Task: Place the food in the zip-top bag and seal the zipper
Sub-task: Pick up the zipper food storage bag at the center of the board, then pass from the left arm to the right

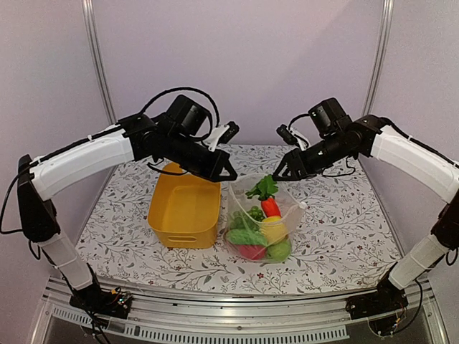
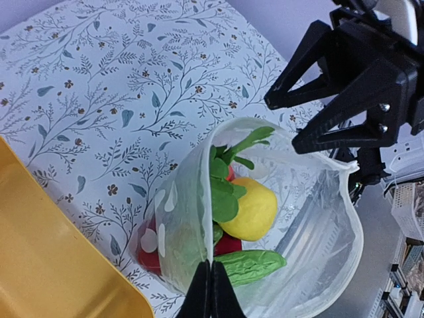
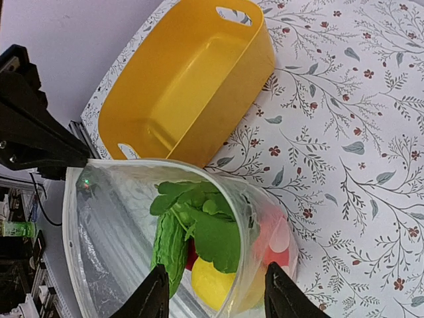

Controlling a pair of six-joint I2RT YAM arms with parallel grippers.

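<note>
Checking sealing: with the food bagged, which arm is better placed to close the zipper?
Likely right: the right fingers stand open astride the zip-top bag's mouth, free to pinch; the left fingers are shut on the rim, holding it.

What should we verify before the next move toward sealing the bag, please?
1. All food inside the zip-top bag: ok. The yellow tub is empty and nothing lies loose outside the bag.
2. Left gripper shut on the bag's rim: ok.
3. Right gripper gripping the rim: not ok. It is open at the mouth and holds nothing.
4. Zipper closed: not ok. The mouth gapes wide.
5. Lettuce clear of the zipper line: cannot tell. Its leaves reach up near the mouth.
</note>
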